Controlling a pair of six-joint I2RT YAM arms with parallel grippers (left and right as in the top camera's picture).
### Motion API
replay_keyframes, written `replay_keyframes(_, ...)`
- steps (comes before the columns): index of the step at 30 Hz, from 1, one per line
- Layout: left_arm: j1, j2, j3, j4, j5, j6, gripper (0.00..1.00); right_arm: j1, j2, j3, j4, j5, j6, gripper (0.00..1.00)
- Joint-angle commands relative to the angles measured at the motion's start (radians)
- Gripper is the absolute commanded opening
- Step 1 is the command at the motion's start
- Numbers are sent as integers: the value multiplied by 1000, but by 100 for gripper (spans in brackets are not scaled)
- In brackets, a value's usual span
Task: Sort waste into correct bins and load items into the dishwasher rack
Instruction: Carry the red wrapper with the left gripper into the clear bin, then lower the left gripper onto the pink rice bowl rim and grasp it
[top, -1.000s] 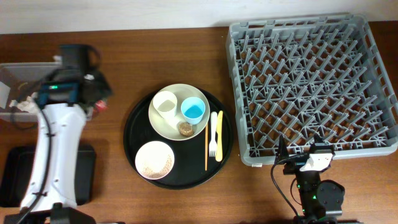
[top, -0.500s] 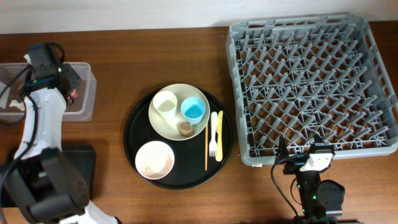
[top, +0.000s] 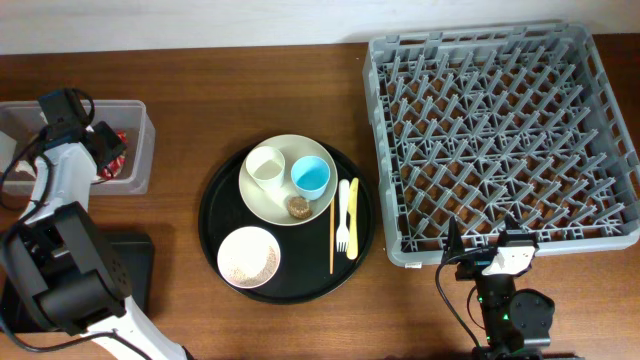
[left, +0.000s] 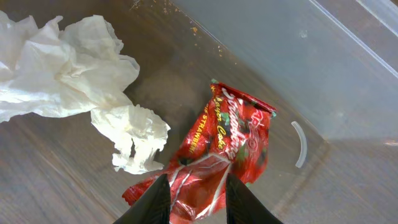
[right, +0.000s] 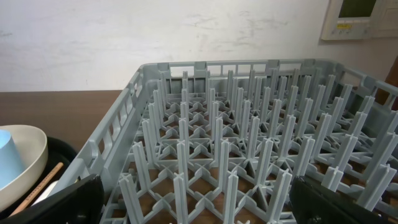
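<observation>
My left gripper (top: 105, 152) reaches into the clear tub (top: 132, 108) at the far left. It is opening to let go of the red wrapper (left: 230, 134), which bunches between the fingertips (left: 198, 186). Crumpled white napkins (left: 68, 68) lie in the tub beside it. The cream plate (top: 275, 200) holds the white cup (top: 266, 165), the light blue cup (top: 311, 177) and the brown lump (top: 297, 207). The pink bowl (top: 248, 257) holds rice. The white fork (top: 343, 215), yellow knife (top: 353, 215) and wooden stick (top: 332, 235) lie to the right of the plate. My right gripper (top: 482, 245) is open at the front edge of the grey rack (top: 500, 130).
The plate, bowl and cutlery sit on a big round black tray (top: 212, 215). The shallow black tray (top: 140, 270) lies at the front left, partly under my left arm. The rack (right: 217, 137) fills the right wrist view, and the plate's rim (right: 25, 162) shows at its left.
My left arm has swung left from beside the tub to over it and lowered the red wrapper inside. The right arm has not moved.
</observation>
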Motion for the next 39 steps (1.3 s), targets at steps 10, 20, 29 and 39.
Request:
replay_keyframes(10,-24,-308,197,-749,369,-73,1,6,-7,-5,-6,11,8,98)
replay_keyframes(20,-504,-347,66,-980,145,-3,0,6,-7,-5,-6,11,8,98)
replay_keyframes(29,-786,-777,-130,-971,138,-109,1,6,-7,-5,-6,11,8,98)
replay_keyframes(39,-806,-700,-161,-861,122,-161,5,6,-7,-5,-6,11,8,98)
